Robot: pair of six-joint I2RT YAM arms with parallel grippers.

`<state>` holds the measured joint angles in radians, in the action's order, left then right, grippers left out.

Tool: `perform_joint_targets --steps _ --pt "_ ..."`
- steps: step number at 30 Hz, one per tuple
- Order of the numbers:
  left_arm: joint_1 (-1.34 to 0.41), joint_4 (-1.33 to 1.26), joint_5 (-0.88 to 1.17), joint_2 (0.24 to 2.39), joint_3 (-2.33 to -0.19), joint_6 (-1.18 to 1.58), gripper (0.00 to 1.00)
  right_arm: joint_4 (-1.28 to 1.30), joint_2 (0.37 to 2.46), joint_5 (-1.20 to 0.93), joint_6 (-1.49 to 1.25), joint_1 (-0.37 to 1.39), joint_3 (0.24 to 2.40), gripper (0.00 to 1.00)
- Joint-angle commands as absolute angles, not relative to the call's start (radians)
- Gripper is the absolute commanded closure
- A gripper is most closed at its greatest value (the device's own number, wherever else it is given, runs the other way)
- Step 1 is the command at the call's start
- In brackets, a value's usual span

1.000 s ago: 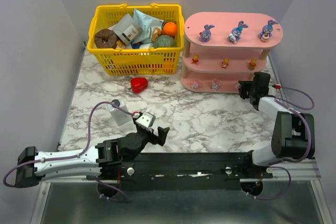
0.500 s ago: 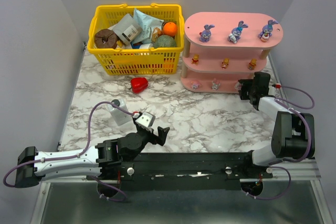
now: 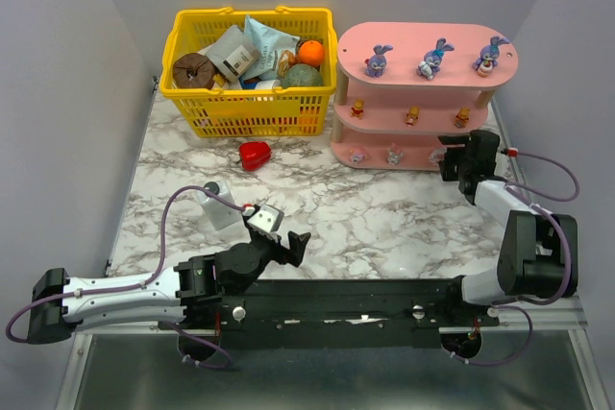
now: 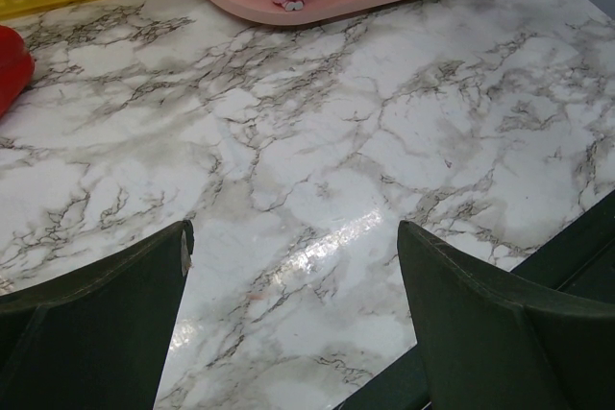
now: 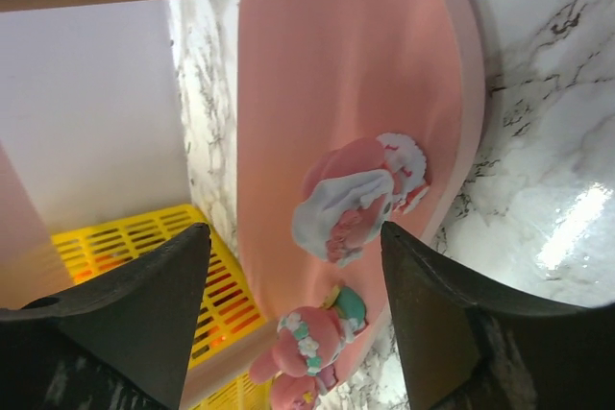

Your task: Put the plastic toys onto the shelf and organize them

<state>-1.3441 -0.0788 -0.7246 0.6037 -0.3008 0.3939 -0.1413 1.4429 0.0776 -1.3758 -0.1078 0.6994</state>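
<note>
Farthest left, our left end effector (image 3: 283, 235) hovers above the white marble bench (image 3: 384, 208), jaws wide and empty, well apart from the pink three-tier shelf (image 3: 404, 43). Purple-blue bunny figurines (image 3: 378, 60) line its top board and orange bear figurines (image 3: 412, 116) the middle one. At the bottom board's right end, a pink-white plastic figurine (image 5: 354, 201) stands between the parted jaws of our right end effector (image 5: 288, 232), touching neither. We judge that this nearer arm should back out rightward along the board's long axis.
</note>
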Motion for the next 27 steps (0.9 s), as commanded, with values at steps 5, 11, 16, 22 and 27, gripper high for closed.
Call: perform_joint_targets --steps 5,11,16,22,27 --pt "-1.348 -0.072 -0.747 0.588 -0.319 0.411 0.01 -0.189 1.336 0.014 -1.336 -0.123 0.618 0.16" --pt "-1.348 -0.046 -0.744 0.606 -0.343 0.428 0.01 -0.155 1.195 -0.026 -1.305 -0.123 0.532 0.14" --pt "-1.348 0.072 -0.804 0.650 -0.405 0.520 0.01 -0.032 1.016 -0.069 -1.122 -0.121 0.497 0.13" --pt "-1.348 0.308 -0.880 0.699 -0.515 0.649 0.01 0.331 0.715 -0.098 -0.794 -0.123 0.528 0.05" --pt "-1.348 0.396 -0.862 0.672 -0.569 0.703 0.01 0.617 0.533 -0.147 -0.595 -0.121 0.669 0.00"
